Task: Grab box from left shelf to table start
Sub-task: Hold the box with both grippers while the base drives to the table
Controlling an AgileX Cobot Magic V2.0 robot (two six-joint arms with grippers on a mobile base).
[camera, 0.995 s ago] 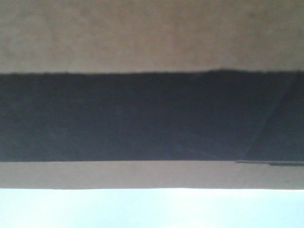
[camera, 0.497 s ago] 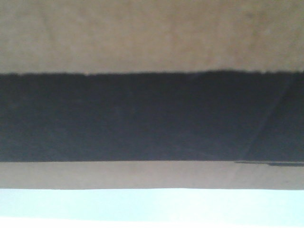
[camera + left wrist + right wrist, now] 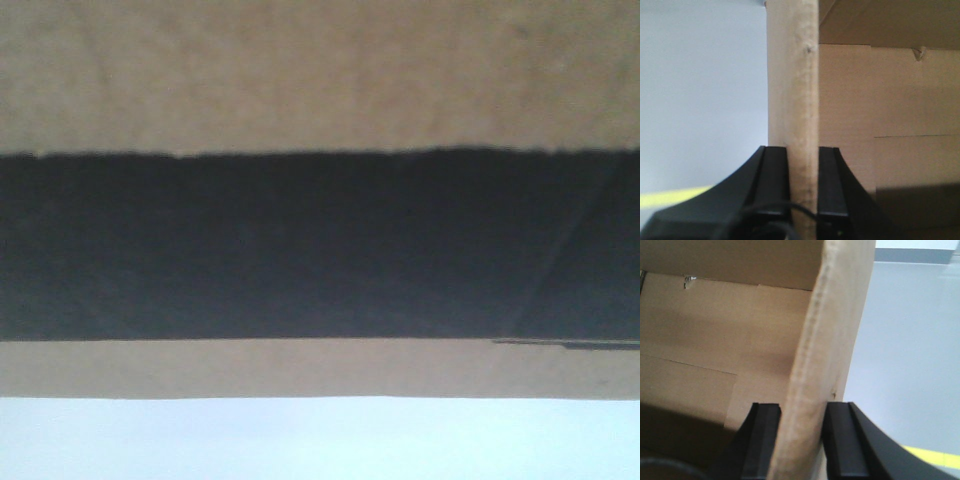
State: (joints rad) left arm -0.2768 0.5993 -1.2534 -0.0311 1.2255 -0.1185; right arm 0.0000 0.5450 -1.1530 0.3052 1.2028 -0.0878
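The box (image 3: 320,80) fills the front view, each side's thin cardboard edge pinched tight by the left gripper (image 3: 802,150) and right gripper (image 3: 802,407); it is probably light, but those edges may bend.

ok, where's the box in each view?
Front: box fills all but the pale bottom strip, black panel across the middle.
Left wrist: box wall upright at centre, clamped in the left gripper, interior to its right.
Right wrist: box wall at centre, clamped in the right gripper, interior to its left.
Shared: yellow floor stripe, low in both wrist views only.
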